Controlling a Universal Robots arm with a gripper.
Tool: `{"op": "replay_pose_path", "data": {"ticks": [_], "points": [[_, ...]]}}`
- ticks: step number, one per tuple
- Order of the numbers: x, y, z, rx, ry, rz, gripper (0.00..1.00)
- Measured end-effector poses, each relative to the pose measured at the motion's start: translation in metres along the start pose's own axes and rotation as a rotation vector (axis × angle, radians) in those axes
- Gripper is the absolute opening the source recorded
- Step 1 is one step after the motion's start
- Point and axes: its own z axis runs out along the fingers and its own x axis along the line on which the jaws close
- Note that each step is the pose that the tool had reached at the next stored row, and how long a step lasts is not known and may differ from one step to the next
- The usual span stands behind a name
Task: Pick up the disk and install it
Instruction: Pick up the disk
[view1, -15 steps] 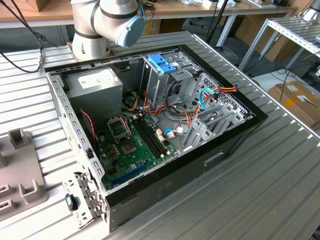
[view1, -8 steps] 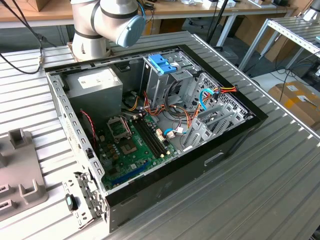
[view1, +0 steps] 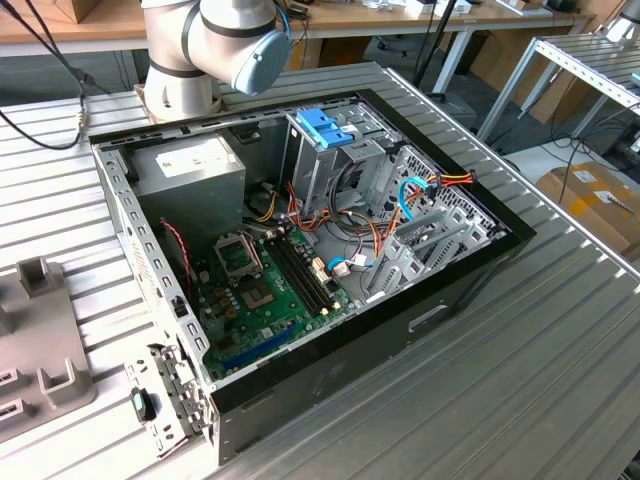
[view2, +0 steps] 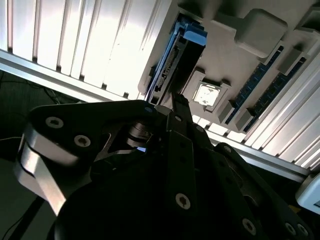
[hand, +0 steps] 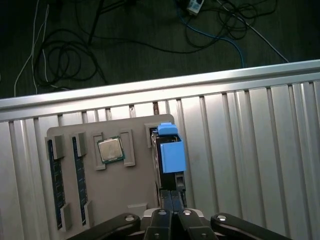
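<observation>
Item: disk (hand: 169, 150), standing on edge in a slot of the grey parts tray (hand: 135, 192); blue carrier rail uppermost; long axis runs straight out from beneath the gripper (hand: 171, 192), which hangs just above its near end; jaws drawn together, nothing between them; processor chip (hand: 110, 149) seated just beside the disk, memory sticks (hand: 51, 175) beyond that; bare ribbed table (hand: 250, 150) on the other flank; table edge near the disk's far end; open computer case (view1: 330, 385) on the same table.
</observation>
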Motion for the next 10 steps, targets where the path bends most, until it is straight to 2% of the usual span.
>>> {"op": "replay_pose_path", "data": {"ticks": [2, 10], "points": [[0.0001, 0.0005, 0.0007, 0.0019, -0.0005, 0.0, 0.11], [0.0002, 0.001, 0.0007, 0.0019, -0.0003, 0.0, 0.11]]}}
